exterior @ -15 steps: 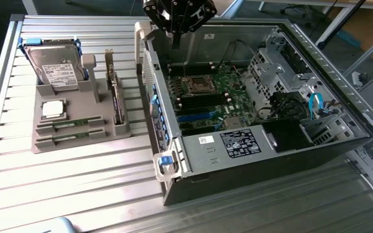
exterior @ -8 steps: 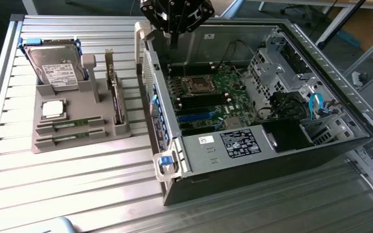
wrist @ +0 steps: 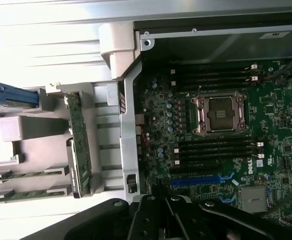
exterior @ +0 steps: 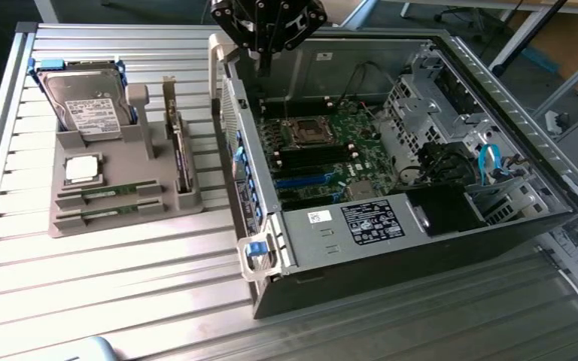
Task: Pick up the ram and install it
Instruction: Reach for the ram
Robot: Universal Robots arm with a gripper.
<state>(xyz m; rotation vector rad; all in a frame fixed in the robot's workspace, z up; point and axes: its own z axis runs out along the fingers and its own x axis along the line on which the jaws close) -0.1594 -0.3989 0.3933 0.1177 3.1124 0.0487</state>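
Pincer (exterior: 266, 47) pressed together, empty, over PC case (exterior: 369, 256) wall; ram (exterior: 108, 192) flat in grey holder (exterior: 118, 167), well toward exterior view's left, long axis left-right.

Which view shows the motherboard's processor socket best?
The wrist view: it looks straight down on the processor socket, its metal frame plain. The exterior view shows the socket farther off, at a slant, in the computer case.

Bright light is striking the slatted table (exterior: 118, 263), which is glaring almost white at the exterior view's left and bleaching out in the wrist view. Inside the computer case (exterior: 369, 293), shadow is dimming the motherboard (wrist: 281, 125).
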